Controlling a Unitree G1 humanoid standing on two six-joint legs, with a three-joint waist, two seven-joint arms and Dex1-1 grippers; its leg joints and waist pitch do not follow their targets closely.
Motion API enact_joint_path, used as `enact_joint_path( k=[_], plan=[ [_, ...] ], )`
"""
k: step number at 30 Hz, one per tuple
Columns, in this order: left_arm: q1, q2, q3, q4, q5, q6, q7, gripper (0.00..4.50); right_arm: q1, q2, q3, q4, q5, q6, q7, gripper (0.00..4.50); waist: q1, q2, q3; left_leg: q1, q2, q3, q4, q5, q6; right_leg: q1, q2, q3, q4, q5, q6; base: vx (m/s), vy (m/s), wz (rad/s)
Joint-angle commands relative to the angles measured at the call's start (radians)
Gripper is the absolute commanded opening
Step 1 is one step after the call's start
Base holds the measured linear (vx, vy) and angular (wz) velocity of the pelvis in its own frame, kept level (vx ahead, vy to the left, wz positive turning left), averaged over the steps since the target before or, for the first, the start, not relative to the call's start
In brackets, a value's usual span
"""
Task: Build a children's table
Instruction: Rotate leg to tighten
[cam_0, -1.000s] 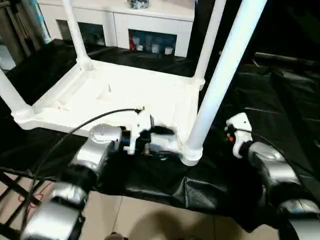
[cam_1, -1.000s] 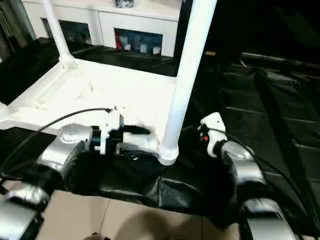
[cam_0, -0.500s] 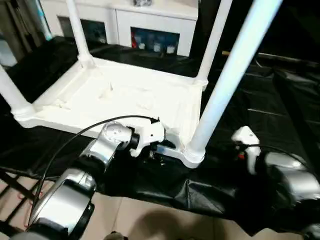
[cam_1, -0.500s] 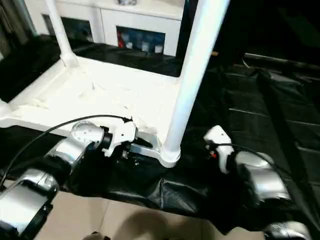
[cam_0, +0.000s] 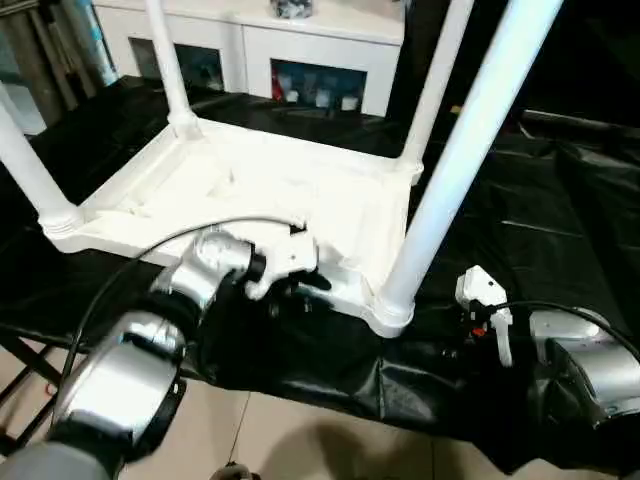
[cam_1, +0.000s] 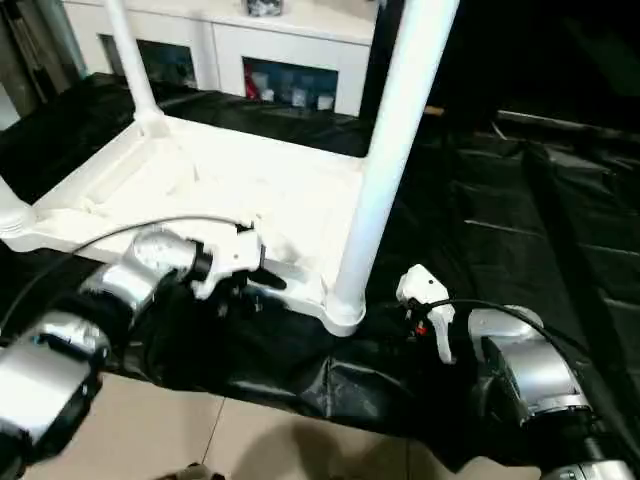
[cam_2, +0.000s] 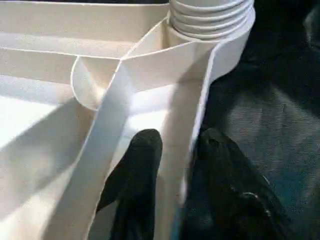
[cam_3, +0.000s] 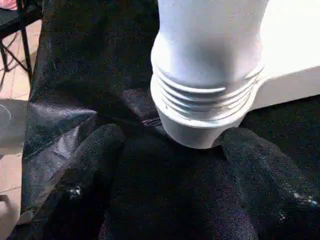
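The children's table (cam_0: 270, 190) lies upside down on black cloth, its four white legs pointing up. The near right leg (cam_0: 460, 150) stands in its corner socket (cam_0: 392, 312). My left gripper (cam_0: 305, 285) is at the table's front rim, just left of that corner. In the left wrist view its black fingers (cam_2: 142, 150) stand on either side of the thin rim wall (cam_2: 185, 115), still closing. My right gripper (cam_3: 172, 134) is open, low on the cloth, with a finger (cam_3: 95, 150) to each side of the socket (cam_3: 205, 100) and short of it.
A white cabinet (cam_0: 300, 40) with glass-fronted compartments stands behind the table. Wrinkled black cloth (cam_0: 560, 200) covers the work surface and hangs over its front edge. Tiled floor (cam_0: 300, 440) lies below. A black cable (cam_0: 130, 270) loops off my left forearm.
My left gripper's fingers have closed in around the table's front rim and its forearm has turned. The right gripper has drawn back a little toward me. The camera has shifted slightly.
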Motion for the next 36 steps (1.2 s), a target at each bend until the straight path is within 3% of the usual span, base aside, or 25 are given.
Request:
enact_joint_path(
  k=[1, 3, 4, 5, 6, 7, 10, 11, 14, 22, 23, 25, 26, 27, 29, 30, 31, 33, 34, 36],
  plan=[
    [-0.018, -0.011, 0.001, 0.022, 0.018, -0.010, 0.018, 1.17, -0.004, -0.017, -0.003, -0.038, 0.006, 0.023, 0.000, 3.60, 0.004, -0.001, -0.073, 0.009, 0.021, -0.004, -0.064, -0.211, 0.049, 0.060, -0.059, 0.039, -0.072, -0.154, -0.233, 0.000, 0.000, 0.00],
    [-0.023, -0.019, 0.006, 0.038, 0.021, -0.008, 0.020, 1.06, 0.005, -0.023, -0.001, -0.053, 0.013, 0.030, 0.005, 3.60, 0.005, 0.004, -0.073, 0.011, 0.023, -0.005, -0.064, -0.212, 0.052, 0.059, -0.061, 0.038, -0.072, -0.158, -0.235, 0.000, 0.000, 0.00],
    [-0.024, -0.020, 0.006, 0.040, 0.022, -0.007, 0.020, 0.98, 0.006, -0.024, -0.001, -0.054, 0.013, 0.030, 0.005, 3.60, 0.005, 0.002, -0.072, 0.011, 0.023, -0.004, -0.064, -0.222, 0.051, 0.059, -0.061, 0.038, -0.075, -0.172, -0.232, 0.000, 0.000, 0.00],
    [-0.026, -0.021, 0.003, 0.046, 0.025, -0.002, 0.011, 0.88, 0.010, -0.028, 0.001, -0.061, 0.013, 0.031, 0.007, 3.60, 0.006, 0.012, -0.072, 0.013, 0.023, -0.005, -0.064, -0.225, 0.049, 0.059, -0.062, 0.038, -0.075, -0.177, -0.234, 0.000, 0.000, 0.00],
    [-0.031, -0.022, 0.000, 0.057, 0.030, 0.002, 0.001, 0.79, 0.013, -0.032, 0.003, -0.069, 0.014, 0.034, 0.007, 3.60, 0.003, 0.007, -0.071, 0.012, 0.023, -0.005, -0.066, -0.236, 0.046, 0.059, -0.061, 0.038, -0.078, -0.195, -0.230, 0.000, 0.000, 0.00],
    [-0.032, -0.022, -0.001, 0.059, 0.031, 0.004, -0.003, 0.72, 0.013, -0.033, 0.004, -0.071, 0.014, 0.035, 0.008, 3.60, 0.003, 0.015, -0.070, 0.015, 0.023, -0.005, -0.067, -0.253, 0.041, 0.058, -0.060, 0.038, -0.083, -0.208, -0.229, 0.000, 0.000, 0.00],
    [-0.042, -0.023, -0.020, 0.081, 0.062, 0.022, -0.009, 0.50, 0.015, -0.034, -0.011, -0.083, 0.018, 0.034, -0.005, 3.60, -0.002, 0.021, -0.072, 0.012, 0.020, -0.006, -0.065, -0.242, 0.039, 0.062, -0.058, 0.038, -0.080, -0.183, -0.231, 0.000, 0.000, 0.00],
    [-0.048, -0.025, -0.030, 0.090, 0.077, 0.060, -0.008, 0.50, 0.018, -0.037, -0.027, -0.090, 0.024, 0.035, -0.014, 3.60, -0.001, 0.028, -0.073, 0.011, 0.019, -0.007, -0.064, -0.237, 0.039, 0.063, -0.058, 0.038, -0.077, -0.174, -0.235, 0.000, 0.000, 0.00],
    [-0.043, -0.045, -0.007, 0.089, 0.057, 0.132, 0.004, 0.37, 0.034, -0.039, -0.051, -0.090, 0.021, 0.021, -0.049, 3.60, -0.004, 0.025, -0.073, 0.007, 0.014, -0.004, -0.061, -0.213, 0.051, 0.066, -0.057, 0.037, -0.077, -0.163, -0.239, 0.000, 0.000, 0.00],
    [0.018, -0.131, 0.054, 0.040, 0.001, 0.242, 0.107, 0.02, 0.045, 0.035, -0.092, -0.047, -0.006, -0.025, -0.213, 3.60, -0.017, 0.027, -0.072, 0.011, 0.010, -0.004, -0.061, -0.236, 0.057, 0.060, -0.057, 0.032, -0.098, -0.311, -0.204, 0.000, 0.000, 0.00],
    [0.040, -0.144, 0.072, 0.010, -0.024, 0.244, 0.104, 0.02, 0.046, 0.055, -0.095, -0.051, -0.009, -0.028, -0.241, 3.60, -0.021, 0.019, -0.071, 0.008, 0.013, -0.006, -0.063, -0.232, 0.060, 0.061, -0.057, 0.032, -0.095, -0.306, -0.206, 0.000, 0.000, 0.00],
    [0.067, -0.151, 0.091, -0.042, -0.051, 0.246, 0.093, 0.00, 0.035, 0.081, -0.108, -0.045, 0.000, -0.028, -0.275, 3.86, -0.029, 0.022, -0.070, 0.009, 0.009, -0.005, -0.062, -0.252, 0.068, 0.056, -0.056, 0.030, -0.103, -0.363, -0.190, 0.000, 0.000, 0.00],
    [0.080, -0.152, 0.101, -0.066, -0.063, 0.262, 0.089, 0.00, 0.027, 0.096, -0.116, -0.035, 0.001, -0.041, -0.296, 3.92, -0.029, 0.014, -0.071, 0.008, 0.010, -0.005, -0.062, -0.248, 0.070, 0.057, -0.057, 0.031, -0.103, -0.365, -0.186, 0.000, 0.000, 0.00],
    [0.099, -0.147, 0.106, -0.098, -0.071, 0.259, 0.074, 0.00, 0.015, 0.107, -0.122, -0.029, 0.009, -0.038, -0.308, 3.96, -0.030, 0.014, -0.071, 0.008, 0.013, -0.006, -0.064, -0.243, 0.072, 0.055, -0.059, 0.030, -0.102, -0.378, -0.182, 0.000, 0.000, 0.00],
    [0.110, -0.143, 0.109, -0.118, -0.075, 0.255, 0.064, 0.00, 0.008, 0.114, -0.124, -0.026, 0.014, -0.034, -0.314, 4.05, -0.032, 0.021, -0.070, 0.006, 0.014, -0.007, -0.066, -0.237, 0.073, 0.053, -0.057, 0.032, -0.101, -0.365, -0.180, 0.000, 0.000, 0.00],
    [0.132, -0.132, 0.102, -0.138, -0.069, 0.217, 0.057, 0.00, 0.001, 0.117, -0.122, -0.017, 0.022, -0.034, -0.303, 4.30, -0.031, 0.005, -0.074, 0.007, 0.016, -0.006, -0.065, -0.232, 0.078, 0.055, -0.058, 0.033, -0.098, -0.335, -0.185, 0.000, 0.000, 0.00],
    [0.158, -0.117, 0.095, -0.162, -0.059, 0.194, 0.060, 0.00, -0.014, 0.128, -0.117, 0.000, 0.020, -0.040, -0.308, 4.30, -0.031, -0.002, -0.072, 0.003, 0.015, -0.005, -0.066, -0.221, 0.084, 0.055, -0.057, 0.033, -0.093, -0.316, -0.188, 0.000, 0.000, 0.00],
    [0.193, -0.095, 0.085, -0.189, -0.044, 0.154, 0.062, 0.00, -0.036, 0.147, -0.110, 0.023, 0.016, -0.047, -0.320, 4.40, -0.034, 0.011, -0.071, 0.002, 0.019, -0.006, -0.069, -0.219, 0.082, 0.051, -0.061, 0.033, -0.092, -0.324, -0.188, 0.000, 0.000, 0.00],
    [0.196, -0.093, 0.084, -0.193, -0.043, 0.155, 0.060, 0.00, -0.038, 0.149, -0.110, 0.024, 0.016, -0.046, -0.322, 4.46, -0.035, 0.013, -0.071, 0.008, 0.021, -0.005, -0.068, -0.224, 0.077, 0.048, -0.061, 0.037, -0.092, -0.306, -0.192, 0.000, 0.000, 0.00],
    [0.221, -0.073, 0.067, -0.230, -0.029, 0.169, 0.037, 0.00, -0.049, 0.162, -0.107, 0.029, 0.012, -0.048, -0.332, 4.46, -0.032, 0.014, -0.072, 0.008, 0.020, -0.005, -0.070, -0.220, 0.072, 0.050, -0.060, 0.038, -0.088, -0.285, -0.195, 0.000, 0.000, 0.00]
  ],
)
